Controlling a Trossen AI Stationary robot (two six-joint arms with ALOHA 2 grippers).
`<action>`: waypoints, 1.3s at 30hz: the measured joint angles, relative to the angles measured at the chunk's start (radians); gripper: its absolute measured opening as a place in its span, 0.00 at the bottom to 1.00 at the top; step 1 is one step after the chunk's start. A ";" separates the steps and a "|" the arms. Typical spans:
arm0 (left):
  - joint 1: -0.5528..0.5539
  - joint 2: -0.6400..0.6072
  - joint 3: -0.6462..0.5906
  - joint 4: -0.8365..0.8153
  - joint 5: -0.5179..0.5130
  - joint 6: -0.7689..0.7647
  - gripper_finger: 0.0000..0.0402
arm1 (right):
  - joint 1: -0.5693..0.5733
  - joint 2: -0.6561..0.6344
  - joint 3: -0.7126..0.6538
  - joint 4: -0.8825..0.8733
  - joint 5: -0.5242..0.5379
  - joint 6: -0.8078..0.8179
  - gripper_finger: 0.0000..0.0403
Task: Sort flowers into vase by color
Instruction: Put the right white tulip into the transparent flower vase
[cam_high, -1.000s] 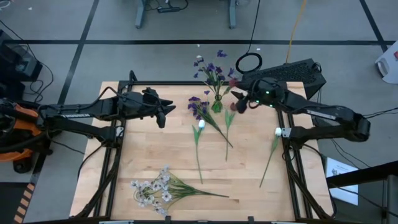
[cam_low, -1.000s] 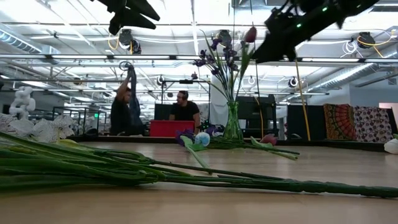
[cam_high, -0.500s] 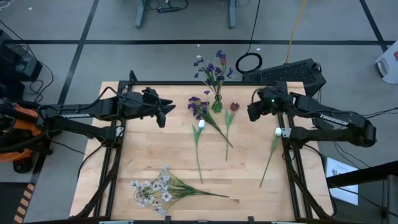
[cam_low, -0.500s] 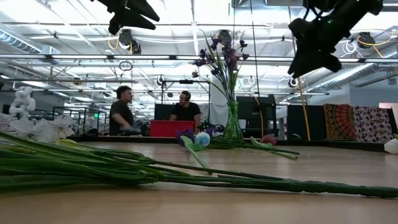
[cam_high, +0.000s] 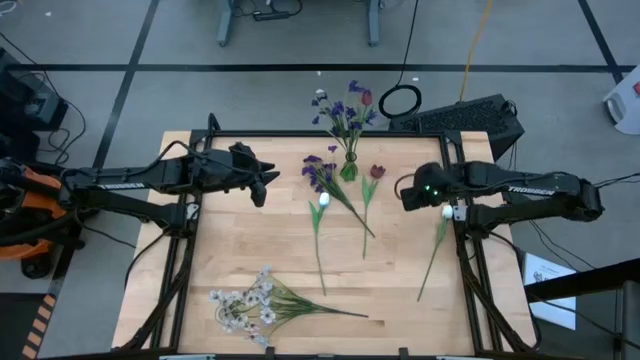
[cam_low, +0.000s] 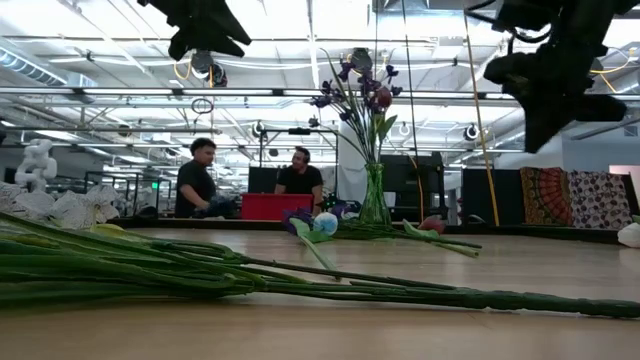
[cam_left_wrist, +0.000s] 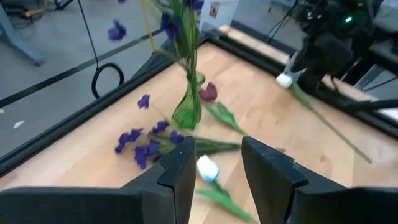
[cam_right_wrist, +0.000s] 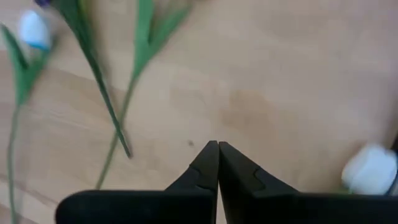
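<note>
A green glass vase (cam_high: 348, 168) stands near the far edge, holding purple flowers (cam_high: 340, 108) and a dark red bud (cam_high: 367, 98). Flat on the table lie a purple spray (cam_high: 320, 172), a second red bud (cam_high: 377, 172), a white bud (cam_high: 323, 200), another white bud (cam_high: 447, 211) near the right edge, and white blossom sprays (cam_high: 245, 305) at the near edge. My right gripper (cam_high: 402, 190) hangs shut above bare wood between the red bud and the right white bud. My left gripper (cam_high: 262, 180) waits open, raised left of the vase.
Long green stems (cam_high: 365, 225) run from the loose flowers toward the table's middle. The blossom sprays' stems (cam_low: 300, 285) stretch along the near edge. Bare wood (cam_high: 250, 240) lies left of centre. A black frame (cam_high: 300, 135) rims the table. Two people (cam_low: 250, 180) are in the room behind.
My right gripper has drawn back from beside the vase's top, moving toward the table's right and near edges. A dark red bud that was up beside that gripper a second ago now stands among the purple flowers in the vase.
</note>
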 joint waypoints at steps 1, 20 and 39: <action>0.000 0.002 0.000 -0.008 0.000 -0.004 0.34 | 0.027 0.019 0.000 -0.008 -0.002 0.038 0.00; 0.000 0.016 0.000 -0.121 -0.005 -0.051 0.34 | 0.451 0.200 0.000 -0.157 -0.188 0.736 0.08; 0.000 0.015 0.000 -0.169 0.035 -0.051 0.34 | 0.755 0.470 -0.090 0.105 -0.244 1.177 0.36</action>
